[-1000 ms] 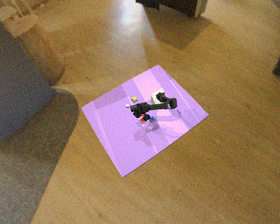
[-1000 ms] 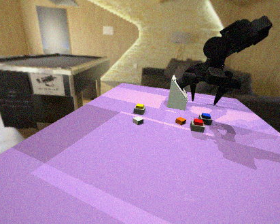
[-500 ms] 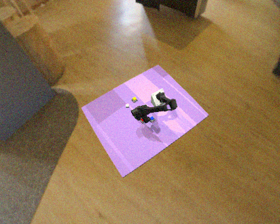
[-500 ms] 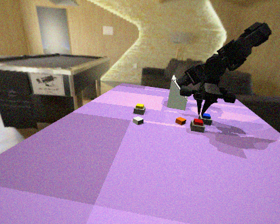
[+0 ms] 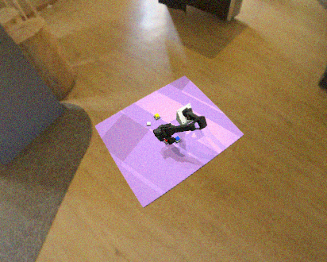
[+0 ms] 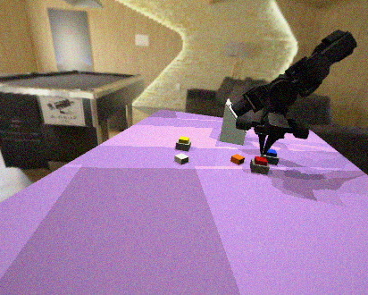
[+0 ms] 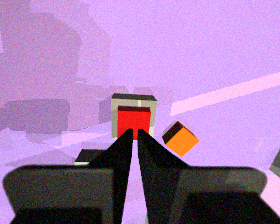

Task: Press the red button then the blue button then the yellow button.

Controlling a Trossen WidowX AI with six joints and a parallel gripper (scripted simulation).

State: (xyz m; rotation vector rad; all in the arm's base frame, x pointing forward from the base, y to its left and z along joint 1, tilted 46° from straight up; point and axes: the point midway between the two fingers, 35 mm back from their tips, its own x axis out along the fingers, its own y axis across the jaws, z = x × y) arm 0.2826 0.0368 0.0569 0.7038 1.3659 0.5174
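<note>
One arm with one gripper [image 6: 263, 152] works over a purple mat [image 6: 135, 223] that carries three buttons and two blocks. The red button [image 6: 260, 161], taken here as the landmark, sits in a grey housing near the mat's right side in the exterior view. The blue button [image 6: 271, 153] stands just behind the red button, partly hidden by the fingers [image 6: 265, 142]. The yellow button [image 6: 184, 140] lies well to the left of the red button and farther back. Of the two blocks, the orange block [image 6: 238, 158] rests just to the left of the red button, apart from it, and the white block [image 6: 181, 158] lies farther left, in front of the yellow button. The gripper is clenched with its fingertips drawn almost together and nothing between them, pointing down directly above the red button; in the wrist view the tips [image 7: 136, 135] overlap the near edge of the red cap [image 7: 133, 119], though contact cannot be told. The arm's pale base [image 6: 232, 127] stands behind the red button.
</note>
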